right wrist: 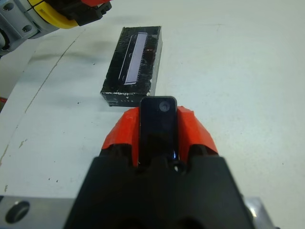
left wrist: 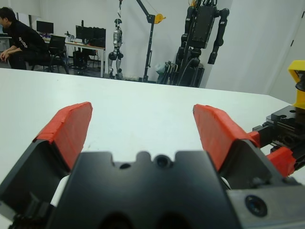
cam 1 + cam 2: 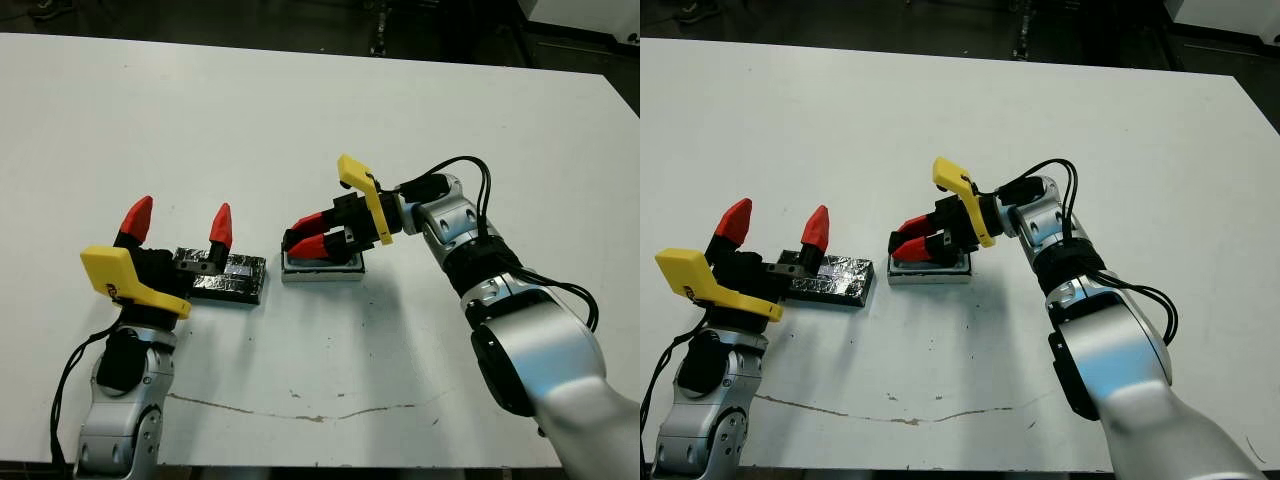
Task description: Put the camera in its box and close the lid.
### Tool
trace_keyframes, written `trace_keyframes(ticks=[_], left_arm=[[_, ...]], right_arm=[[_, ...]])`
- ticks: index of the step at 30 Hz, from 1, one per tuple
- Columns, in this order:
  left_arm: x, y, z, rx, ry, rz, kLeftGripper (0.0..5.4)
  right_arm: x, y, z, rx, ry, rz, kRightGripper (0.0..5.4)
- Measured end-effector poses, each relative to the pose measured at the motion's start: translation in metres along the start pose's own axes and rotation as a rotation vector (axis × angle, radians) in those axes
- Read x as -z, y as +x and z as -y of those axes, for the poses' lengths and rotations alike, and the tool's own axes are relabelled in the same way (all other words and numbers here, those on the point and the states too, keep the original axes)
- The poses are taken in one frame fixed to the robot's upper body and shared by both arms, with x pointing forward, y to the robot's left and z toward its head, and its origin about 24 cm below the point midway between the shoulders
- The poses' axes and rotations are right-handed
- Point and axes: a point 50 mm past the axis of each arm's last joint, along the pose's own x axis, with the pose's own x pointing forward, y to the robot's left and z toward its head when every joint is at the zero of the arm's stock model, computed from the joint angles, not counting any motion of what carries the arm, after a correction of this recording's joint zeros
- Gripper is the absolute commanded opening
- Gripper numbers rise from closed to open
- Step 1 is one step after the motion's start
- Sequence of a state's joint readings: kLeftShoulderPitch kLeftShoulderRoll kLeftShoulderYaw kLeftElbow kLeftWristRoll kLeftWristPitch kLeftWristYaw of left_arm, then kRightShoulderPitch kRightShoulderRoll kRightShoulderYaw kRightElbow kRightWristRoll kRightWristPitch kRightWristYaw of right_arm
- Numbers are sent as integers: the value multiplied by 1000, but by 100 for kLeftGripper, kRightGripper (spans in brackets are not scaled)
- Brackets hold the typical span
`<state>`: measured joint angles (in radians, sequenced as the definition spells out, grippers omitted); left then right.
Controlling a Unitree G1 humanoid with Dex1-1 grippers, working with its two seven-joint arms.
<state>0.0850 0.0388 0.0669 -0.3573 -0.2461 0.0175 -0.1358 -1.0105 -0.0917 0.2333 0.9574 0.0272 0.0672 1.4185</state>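
My right gripper [image 3: 295,242] is shut on the camera [image 1: 158,126], a slim black bar gripped between its red fingers [image 1: 193,131]. It hovers low over the box [image 3: 320,276], a small white-walled tray at the table's middle. The lid [image 3: 228,277], black and crinkly-glossy with a pale strip, lies flat to the left of the box. My left gripper [image 3: 180,222] stands open over the lid's left end with nothing between its fingers. In the head views the camera is mostly hidden by the right fingers.
The white table [image 3: 300,120] has a thin crack line [image 3: 300,412] near its front edge. Beyond the far edge, in the left wrist view, a person [image 2: 19,38] sits at a desk and a robot [image 2: 202,33] stands on a rig.
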Motion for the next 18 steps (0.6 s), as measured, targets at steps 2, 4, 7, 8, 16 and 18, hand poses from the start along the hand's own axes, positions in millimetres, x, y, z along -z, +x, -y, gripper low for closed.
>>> trace_keyframes(ticks=[2, 4, 7, 8, 16, 18], left_arm=[[0, 0, 0, 0, 0, 1, 540], [0, 0, 0, -1, 0, 2, 540], [0, 0, 0, -1, 1, 3, 540], [0, 0, 0, -1, 1, 3, 540], [0, 0, -1, -4, -2, 4, 540], [-1, 0, -1, -4, 0, 5, 540]], right_arm=[[0, -1, 0, 1, 1, -2, 166], [1, -2, 0, 3, 3, -4, 166], [4, -5, 0, 5, 9, -8, 166], [6, -6, 0, 5, 12, -9, 166], [13, -8, -2, -6, 25, 38, 166], [14, -8, -3, -6, 22, 51, 166]])
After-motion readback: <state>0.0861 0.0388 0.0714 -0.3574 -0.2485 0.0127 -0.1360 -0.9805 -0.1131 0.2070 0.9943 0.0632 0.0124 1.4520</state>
